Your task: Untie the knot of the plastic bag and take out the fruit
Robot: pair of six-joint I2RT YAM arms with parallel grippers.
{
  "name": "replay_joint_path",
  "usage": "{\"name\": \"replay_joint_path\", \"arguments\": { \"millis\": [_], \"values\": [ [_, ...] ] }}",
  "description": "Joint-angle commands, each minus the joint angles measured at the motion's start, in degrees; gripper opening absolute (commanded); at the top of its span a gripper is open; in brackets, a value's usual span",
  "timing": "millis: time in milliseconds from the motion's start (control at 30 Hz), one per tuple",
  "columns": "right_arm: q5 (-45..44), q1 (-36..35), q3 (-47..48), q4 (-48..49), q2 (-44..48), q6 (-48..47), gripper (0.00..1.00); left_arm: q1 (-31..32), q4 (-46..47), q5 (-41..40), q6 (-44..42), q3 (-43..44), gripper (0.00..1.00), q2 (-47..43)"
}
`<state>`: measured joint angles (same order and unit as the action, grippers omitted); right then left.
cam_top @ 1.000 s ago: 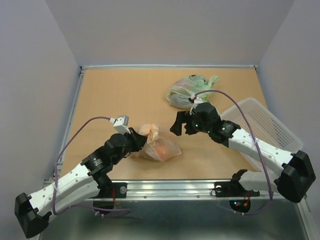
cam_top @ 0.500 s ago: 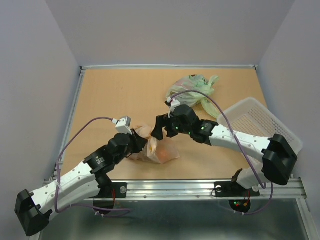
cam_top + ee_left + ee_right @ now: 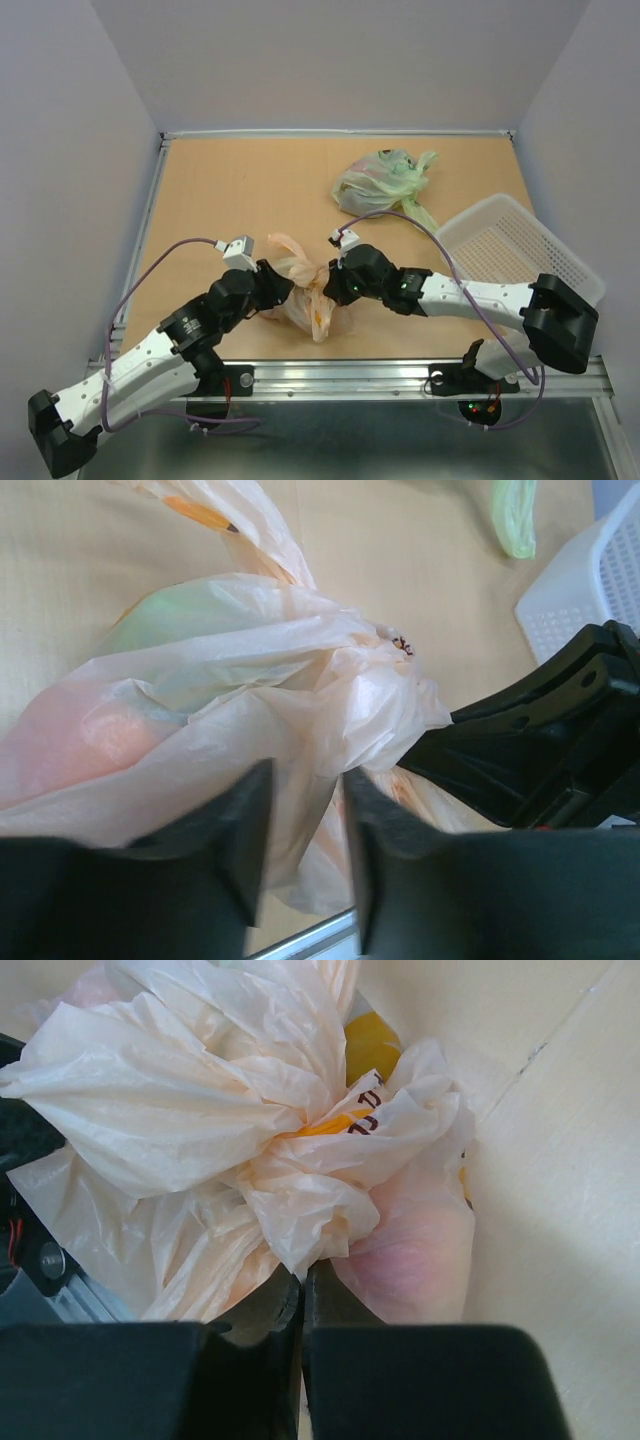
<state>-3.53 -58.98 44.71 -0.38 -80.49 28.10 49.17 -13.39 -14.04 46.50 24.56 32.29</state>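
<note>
1. Near the middle of the tabletop's (image 3: 230, 190) front edge, the top view shows the plastic bag (image 3: 312, 312) lying between the two grippers. A second ago the right gripper (image 3: 325, 288) hung wide open beside the green bag (image 3: 378, 182) near the far edge. Now it has come across to the peach bag's right side. The left gripper (image 3: 280, 285) is at the bag's left side, as before. One loose handle now stands out toward the far edge. A white basket (image 3: 520, 240) sits at the right edge.
2. In the left wrist view, the left fingers (image 3: 235, 830) stand apart with a fold of the bag's film in the gap. The knot (image 3: 385, 680) lies beyond the tips, up and to the right. The right gripper's black fingers meet it from the right. A pinkish fruit (image 3: 110, 735) shows through the film on the left.
3. In the right wrist view, the right fingers (image 3: 250, 1330) are pressed together on a tail of film. The knot bunches directly above their tips.
</note>
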Motion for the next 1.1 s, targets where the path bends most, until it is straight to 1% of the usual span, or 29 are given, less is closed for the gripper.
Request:
{"name": "replay_joint_path", "arguments": {
  "millis": [0,33,67,100,200,267,367,400,533,733,833,933,967,1000,1033,1067],
  "values": [
    [-4.02,-1.05,-0.41,3.02,1.83,-3.13,0.0,0.23,-2.16,-0.64,0.26,5.41,0.56,-1.18],
    [-4.9,-1.22,0.28,3.11,1.83,-3.92,0.0,0.23,-2.6,-0.46,0.0,6.81,0.58,-0.92],
    [-5.17,-1.75,0.55,3.11,1.91,-4.36,0.0,0.23,-2.61,0.06,-0.35,7.6,0.63,-0.31],
    [-5.43,-1.84,0.9,3.11,1.74,-4.8,0.0,0.23,-2.61,0.24,-0.97,8.39,0.65,0.31],
    [-5.96,-2.54,1.96,3.02,1.56,-6.56,0.0,0.23,-2.69,0.95,-6.76,12.61,0.67,4.61],
    [-6.4,-2.81,2.49,3.02,1.56,-7.35,0.0,0.23,-3.92,1.04,-13.32,16.48,0.68,8.98],
    [-6.75,-2.89,2.84,3.02,2.09,-8.49,0.0,0.23,-6.12,1.12,-19.41,20.69,0.68,14.53],
    [-6.84,-2.98,3.01,3.02,2.18,-8.76,0.0,0.23,-6.56,1.47,-22.82,21.49,0.68,15.86],
    [-7.19,-2.89,3.37,3.02,2.79,-9.99,0.0,0.23,-6.04,4.37,-26.72,23.69,0.68,20.43],
    [-9.03,-3.07,3.46,3.11,3.93,-10.34,0.0,0.23,-5.16,9.2,-26.9,23.26,0.68,25.53],
    [-9.65,-3.07,3.63,3.11,4.37,-10.52,0.0,0.23,-4.37,11.23,-27.16,22.64,0.63,27.64],
    [-9.92,-3.07,3.89,3.02,4.29,-11.04,0.0,0.23,-3.93,10.18,-27.34,22.47,0.41,29.32],
    [-10.09,-3.07,4.07,3.11,4.2,-11.31,0.01,0.23,-4.01,8.52,-26.91,22.9,0.17,29.75],
    [-10.44,-3.07,3.98,3.11,4.2,-11.48,0.0,0.23,-4.1,7.29,-26.38,23.17,0.03,29.76],
    [-11.58,-2.98,3.9,3.11,4.46,-11.57,0.0,0.23,-4.36,4.67,-25.94,24.04,0.0,29.58],
    [-12.46,-3.07,3.55,3.11,4.64,-11.4,0.01,0.23,-4.37,3.42,-25.41,24.48,0.0,29.41]
  ]
}}
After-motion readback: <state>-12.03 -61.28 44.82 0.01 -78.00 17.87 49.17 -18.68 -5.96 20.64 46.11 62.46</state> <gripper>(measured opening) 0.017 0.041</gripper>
